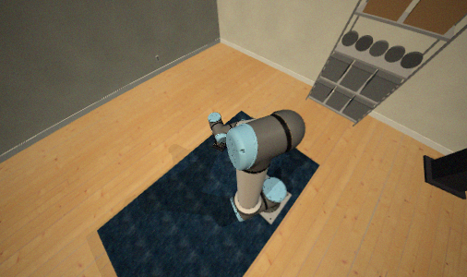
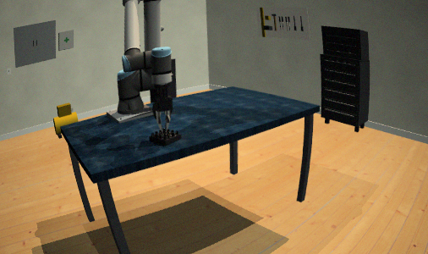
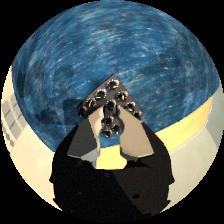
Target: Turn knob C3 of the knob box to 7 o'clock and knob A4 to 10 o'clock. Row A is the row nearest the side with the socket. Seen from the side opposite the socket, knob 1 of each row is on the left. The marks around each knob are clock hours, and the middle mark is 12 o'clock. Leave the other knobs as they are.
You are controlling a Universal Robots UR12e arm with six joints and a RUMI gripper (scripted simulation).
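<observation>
- The knob box (image 2: 165,136) is a small dark block studded with rows of knobs, resting on the blue counter (image 2: 251,106) near its front-left part; in the wrist view (image 3: 107,102) it lies cornerwise.
- The pincer (image 2: 163,125) hangs straight down over the box, its two pale fingers drawn narrow around one knob (image 3: 111,119) in the box's near rows. Which knob it is, and whether the fingers truly grip it, cannot be told.
- The arm's wrist stands upright above; its base plate (image 2: 116,115) sits at the counter's back-left edge.
- Beyond the counter: a yellow device (image 2: 65,118) at left, a black drawer cabinet (image 2: 344,76) against the right wall.
</observation>
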